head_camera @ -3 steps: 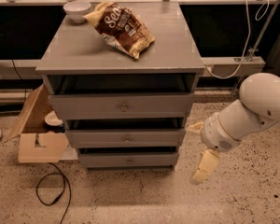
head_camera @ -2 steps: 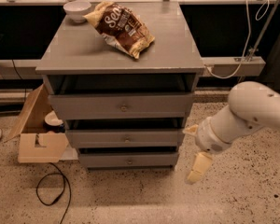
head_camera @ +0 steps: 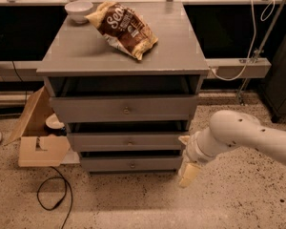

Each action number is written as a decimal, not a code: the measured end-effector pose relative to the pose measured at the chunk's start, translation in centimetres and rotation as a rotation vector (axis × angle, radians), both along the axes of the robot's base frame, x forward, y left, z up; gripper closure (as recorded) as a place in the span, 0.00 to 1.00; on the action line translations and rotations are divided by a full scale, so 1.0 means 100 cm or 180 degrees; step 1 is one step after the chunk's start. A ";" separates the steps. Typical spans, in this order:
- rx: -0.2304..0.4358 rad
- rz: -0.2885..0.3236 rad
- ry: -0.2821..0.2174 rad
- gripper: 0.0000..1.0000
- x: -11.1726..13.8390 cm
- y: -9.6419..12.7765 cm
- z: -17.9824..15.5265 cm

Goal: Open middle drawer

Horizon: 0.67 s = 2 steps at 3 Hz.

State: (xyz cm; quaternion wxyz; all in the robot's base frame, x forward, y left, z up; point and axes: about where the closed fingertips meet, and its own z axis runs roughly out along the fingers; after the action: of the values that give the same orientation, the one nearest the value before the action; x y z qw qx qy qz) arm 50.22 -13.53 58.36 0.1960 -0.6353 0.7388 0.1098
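Observation:
The middle drawer (head_camera: 100, 141) is the low grey front with a tiny knob (head_camera: 130, 141), between the taller top drawer (head_camera: 86, 109) and the lowest drawer (head_camera: 105, 164) of the grey cabinet. All three fronts sit nearly flush. My gripper (head_camera: 186, 156) hangs at the cabinet's lower right corner, just right of the middle and lowest drawers. Its cream fingers (head_camera: 188, 174) are spread apart and hold nothing. It is well right of the knob. The white arm (head_camera: 243, 132) reaches in from the right.
A chip bag (head_camera: 124, 28) and a white bowl (head_camera: 79, 10) sit on the cabinet top (head_camera: 176, 51). An open cardboard box (head_camera: 38, 137) stands on the floor at the left, with a black cable (head_camera: 55, 194) in front. A white cord (head_camera: 250, 42) hangs at the right.
The arm and gripper have moved left, closer to the cabinet's right side. The drawers have not moved.

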 end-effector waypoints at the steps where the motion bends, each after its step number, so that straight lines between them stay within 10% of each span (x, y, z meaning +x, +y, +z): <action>1: 0.0074 -0.0013 -0.0163 0.00 0.025 0.010 -0.027; 2: 0.0070 0.0001 -0.0163 0.00 0.026 0.011 -0.028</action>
State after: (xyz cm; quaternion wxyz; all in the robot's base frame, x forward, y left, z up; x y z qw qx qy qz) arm 52.77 -12.39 55.51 0.2218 -0.6358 0.7323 0.1015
